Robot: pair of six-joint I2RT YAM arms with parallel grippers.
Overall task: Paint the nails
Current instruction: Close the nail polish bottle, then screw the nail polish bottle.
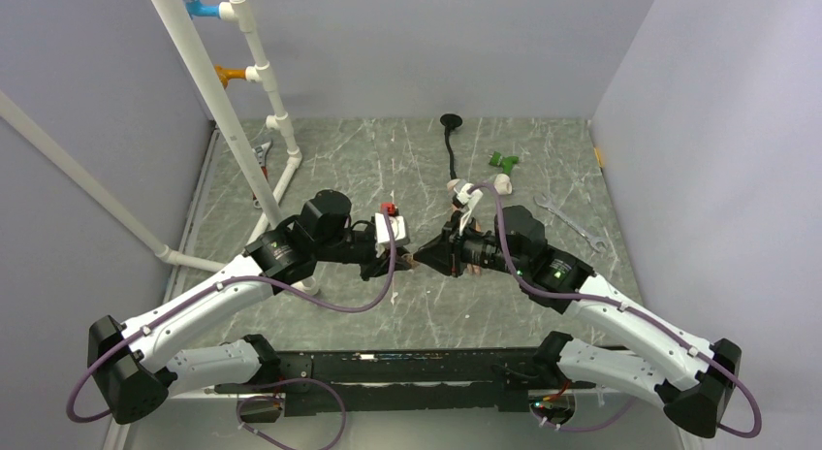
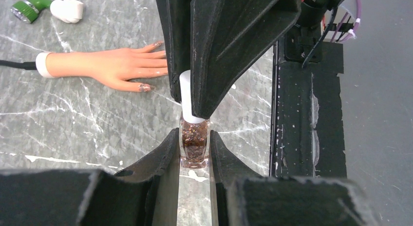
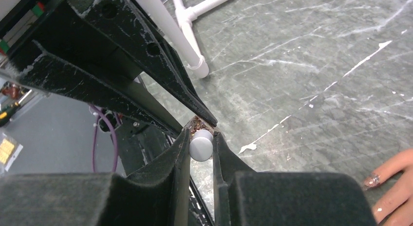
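The left gripper is clenched on a small brown glitter-filled glass bottle, its two black fingers pressed to the bottle's sides well above the grey-green marbled worktop. The right gripper comes at it from the opposite side and is clamped on the round white plastic cap, which sits on the bottle's neck. The two grippers meet tip to tip near the middle of the worktop in the overhead view. The peach rubber mannequin hand with a white cuff lies flat on the worktop near the bottle but apart from it. Its fingers point toward the grippers, and a black cable runs from its wrist. The nails sit at the fingertips, and at least two of them show a glittery sheen. Beyond the wrist lie a green plastic piece and a white plastic piece. A silver wrench lies to the right, and a white pipe frame stands at the left.
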